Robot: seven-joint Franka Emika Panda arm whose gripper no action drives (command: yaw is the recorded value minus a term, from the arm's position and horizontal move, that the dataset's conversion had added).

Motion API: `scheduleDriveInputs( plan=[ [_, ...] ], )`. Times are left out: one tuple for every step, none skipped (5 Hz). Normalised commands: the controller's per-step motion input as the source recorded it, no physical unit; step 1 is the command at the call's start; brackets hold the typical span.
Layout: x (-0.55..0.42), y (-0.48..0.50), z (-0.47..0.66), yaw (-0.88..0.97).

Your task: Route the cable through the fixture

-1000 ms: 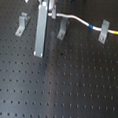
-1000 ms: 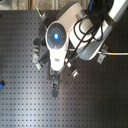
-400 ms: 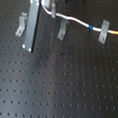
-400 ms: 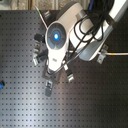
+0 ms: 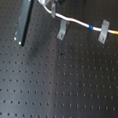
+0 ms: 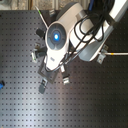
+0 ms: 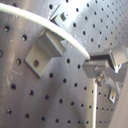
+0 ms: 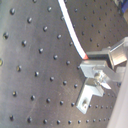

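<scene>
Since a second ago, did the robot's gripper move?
Yes. In the first exterior view the gripper has slid toward the first exterior view's left, farther from the middle clip on the board.

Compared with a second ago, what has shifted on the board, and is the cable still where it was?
In the first exterior view the gripper finger has slid toward the first exterior view's left, away from the middle clip. The cable now curves more from the arm down to that clip. Both clips, the right clip and the blue band stayed in place.
</scene>
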Motion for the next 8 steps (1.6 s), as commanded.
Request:
scheduleDriveInputs(
  plan=[
    [0.045, -0.028, -0.07, 0.33],
    [0.125, -0.094, 0.00, -0.03],
    [-0.016, -0.020, 0.00, 0.00],
    [-0.065, -0.085, 0.13, 0.07],
    [0.001, 0.001, 0.23, 0.39],
    [0.030, 0.012, 0.19, 0.57],
    [0.059, 0.016, 0.17, 0.64],
    [0.095, -0.004, 0.14, 0.70]
  ],
)
